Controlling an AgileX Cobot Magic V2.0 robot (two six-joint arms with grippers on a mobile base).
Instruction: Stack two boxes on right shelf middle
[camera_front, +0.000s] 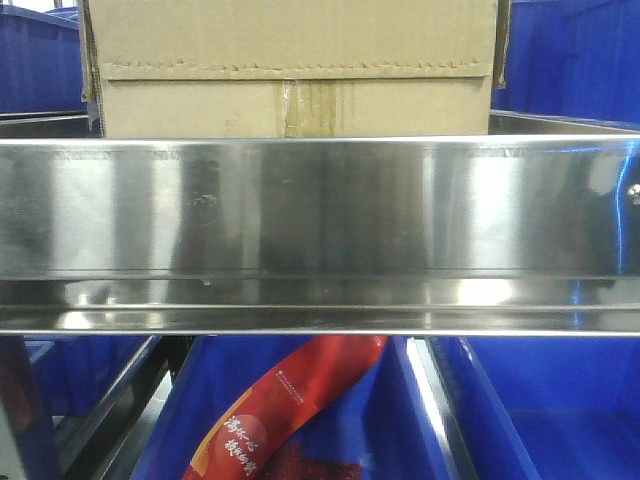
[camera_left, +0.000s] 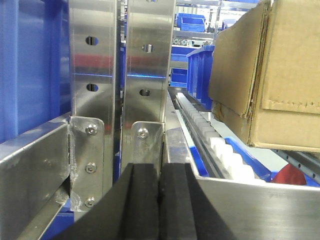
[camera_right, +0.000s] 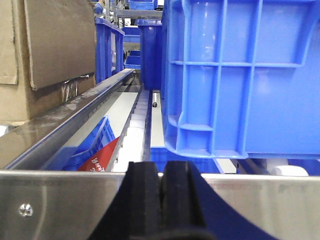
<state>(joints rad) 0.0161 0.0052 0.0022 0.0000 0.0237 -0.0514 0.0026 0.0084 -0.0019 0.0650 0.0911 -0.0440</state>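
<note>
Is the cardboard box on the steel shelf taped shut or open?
Open. In the front view the cardboard box has its flaps folded down over its sides, with a tape strip on the front wall, above the shelf rail.

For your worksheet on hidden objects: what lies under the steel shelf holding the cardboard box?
Under the shelf sit blue bins; one holds a red packet, partly hidden. The box stands above.

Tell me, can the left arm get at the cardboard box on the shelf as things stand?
Probably yes. In the left wrist view the box sits up and to the right, with open space beside it. The left end effector is shut and low behind the steel rail, so it likely must rise first.
</note>
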